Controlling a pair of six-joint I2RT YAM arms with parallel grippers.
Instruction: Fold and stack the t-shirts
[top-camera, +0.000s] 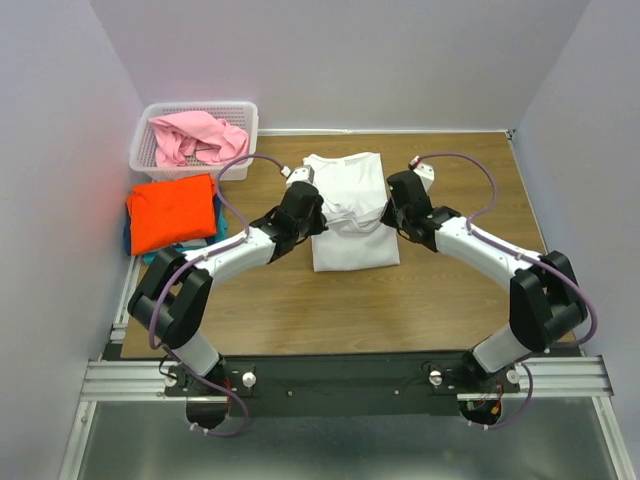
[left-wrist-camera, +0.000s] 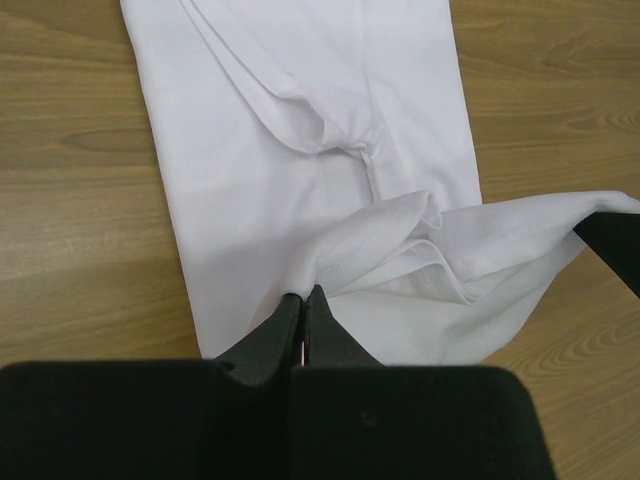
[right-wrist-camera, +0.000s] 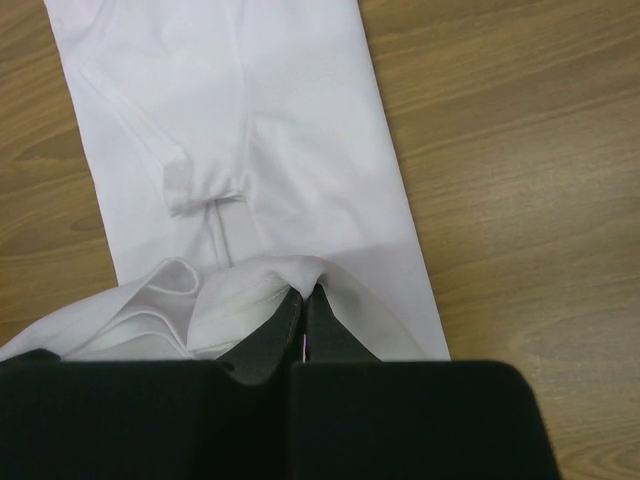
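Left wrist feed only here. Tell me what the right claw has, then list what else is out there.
Observer: The right claw is shut on a bunched fold of the white t-shirt, on the side opposite the one your left claw pinches.
Operator: Report the other shirts.
Observer: The orange t-shirt lies folded at the left edge of the table, with teal cloth showing beneath it.
Operator: Now the pink one.
Observer: The pink t-shirt sits crumpled in the white basket at the far left corner.
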